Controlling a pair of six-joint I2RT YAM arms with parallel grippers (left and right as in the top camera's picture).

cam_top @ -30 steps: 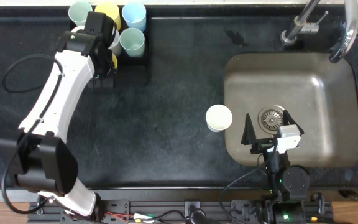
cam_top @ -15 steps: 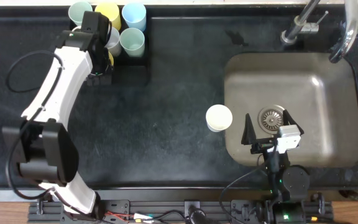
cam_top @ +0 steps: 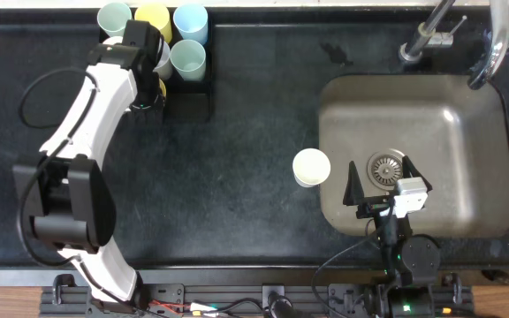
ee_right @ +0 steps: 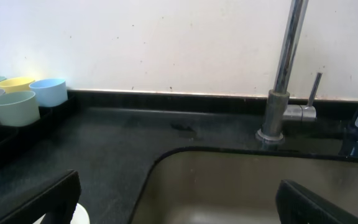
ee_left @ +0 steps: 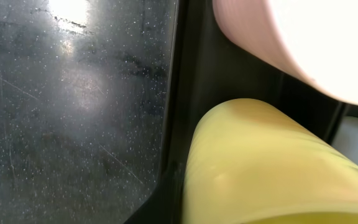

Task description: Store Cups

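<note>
Left arm (cam_top: 87, 115): over the last second the elbow swung in toward the rack (cam_top: 193, 102), while the wrist hardly shifted and stayed over the rack's middle column. I read that as settling in to seat a cup, not carrying one.

Left fingers (cam_top: 146, 55): low over the rack. My wrist view was crowded by a yellow cup (ee_left: 260, 168) lying against the rack's black wall, with a pale cup (ee_left: 303, 43) just past it. I was still clenched on the yellow one and had not let go.

Around:
- Surface (cam_top: 237, 194): dark, speckled.
- Sink (cam_top: 467, 106): well right of the rack, faucet (cam_top: 431, 35) behind it.
- Right fingers (cam_top: 381, 177): spread wide, grasping nothing, parked over the sink and far from the rack.
- Stored upright in the rack: green cup (cam_top: 113, 16), second yellow cup (cam_top: 153, 15), blue cup (cam_top: 190, 22), pale green cup (cam_top: 187, 57).
- White cup (cam_top: 311, 167): on the surface, far right of the rack, not yet stored.

In the way: the rack's back cups stood tight around my left wrist, so I judged a careless lift could knock them. The front right slot looked free.
</note>
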